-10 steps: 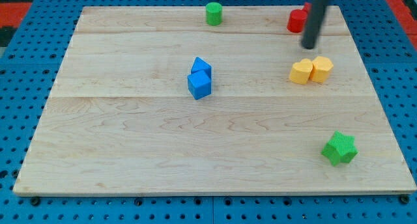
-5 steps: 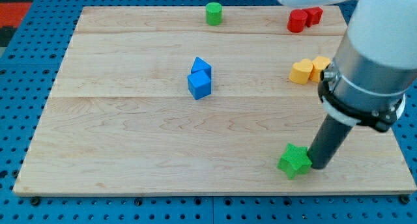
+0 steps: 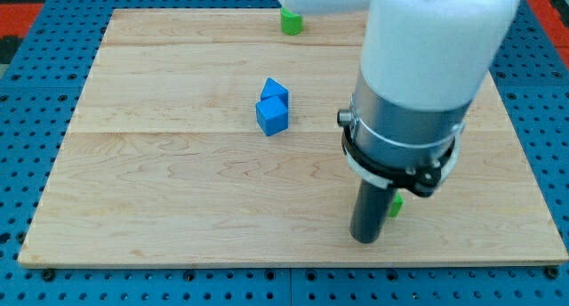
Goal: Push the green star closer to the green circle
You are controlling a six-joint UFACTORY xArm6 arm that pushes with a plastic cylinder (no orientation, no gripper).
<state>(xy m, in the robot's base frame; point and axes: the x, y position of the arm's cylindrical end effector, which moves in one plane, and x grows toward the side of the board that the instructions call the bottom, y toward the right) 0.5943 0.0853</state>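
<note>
The green star (image 3: 396, 205) is almost fully hidden behind my rod near the view's bottom; only a small green sliver shows at the rod's right side. My tip (image 3: 365, 238) rests on the board just left of and below that sliver, touching or nearly touching it. The green circle (image 3: 291, 22) stands at the view's top, partly cut off by the arm's white body above it. It lies far from the star.
Two blue blocks (image 3: 272, 108) sit together near the board's middle, above and left of my tip. The arm's large white and grey body (image 3: 418, 84) covers the view's right side and hides whatever lies behind it. The wooden board (image 3: 178, 208) lies on a blue pegboard.
My rod swept from the view's top right down to the bottom and then leftward. The green star slid left along the bottom and is now mostly hidden. The red and yellow blocks are now covered by the arm.
</note>
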